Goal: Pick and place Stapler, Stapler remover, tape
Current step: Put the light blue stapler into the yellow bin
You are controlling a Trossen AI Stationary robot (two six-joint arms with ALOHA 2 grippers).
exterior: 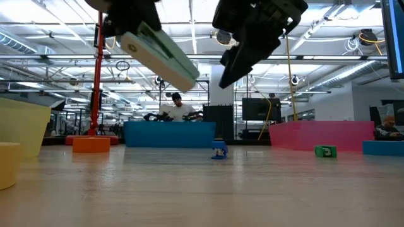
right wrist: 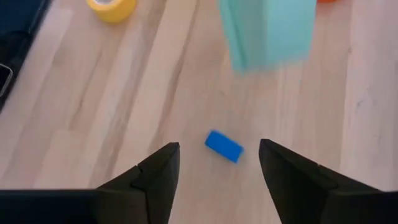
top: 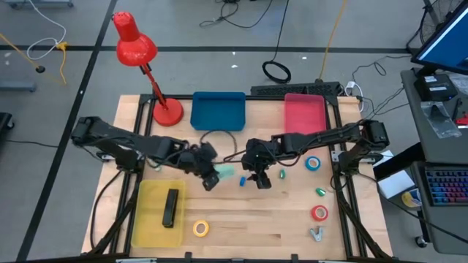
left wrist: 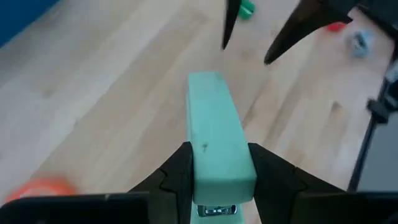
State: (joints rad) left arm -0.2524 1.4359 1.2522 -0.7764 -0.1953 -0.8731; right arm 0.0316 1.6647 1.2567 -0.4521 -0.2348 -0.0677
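Two arms meet mid-table; left tool (left wrist: 217, 171) is clamped on the mint green stapler (left wrist: 214, 134), carried above the table (top: 248, 226), while right tool (right wrist: 219, 163) hangs just beside it with fingers spread wide, empty, over a small blue bit (right wrist: 223, 146). Looks like a hand-off or carry to the yellow tray (top: 150, 193); I'd keep the grip near the stapler's back end and move slowly; its long axis runs left-to-right, nose tilted down toward the right tool.
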